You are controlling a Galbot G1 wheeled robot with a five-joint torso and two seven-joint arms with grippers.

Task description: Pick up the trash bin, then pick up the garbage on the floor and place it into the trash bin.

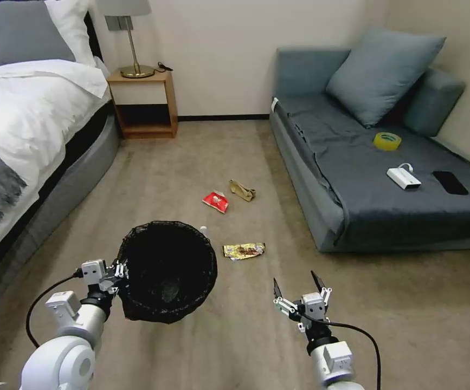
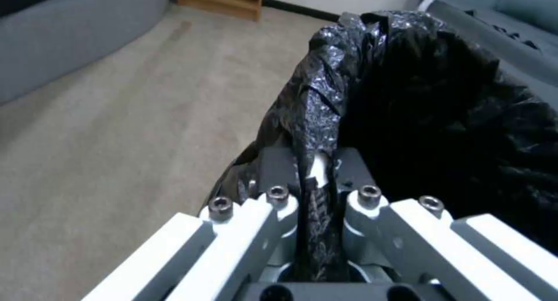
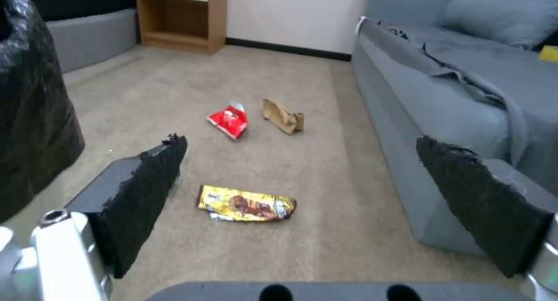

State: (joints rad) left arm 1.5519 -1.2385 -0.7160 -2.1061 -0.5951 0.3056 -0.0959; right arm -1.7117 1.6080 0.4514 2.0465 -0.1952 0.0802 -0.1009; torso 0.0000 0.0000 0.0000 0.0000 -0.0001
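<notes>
Your left tool (image 1: 120,272) is clamped on the left rim of the trash bin (image 1: 167,268) and carries it above the carpet, mouth up. In the left wrist view the fingers (image 2: 273,170) pinch the rim (image 2: 318,168) together with a fold of the black liner bag (image 2: 325,96). Judge the bin light; a one-sided rim grip may let it tilt or swing. The liner is soft and slick.

Something small and pale lies at the bin's bottom; what it is cannot be told.

Your right tool (image 1: 298,288) hangs low with jaws wide and nothing between them. On the floor ahead lie the gold foil wrapper (image 3: 247,204), the red-and-white packet (image 3: 229,121) and the crumpled tan paper (image 3: 283,116). A white bottle cap (image 1: 203,229) shows just beyond the bin rim.

All three flat pieces look light and crushable. Take the wrapper across its short width, where the crinkled foil gives purchase.
</notes>
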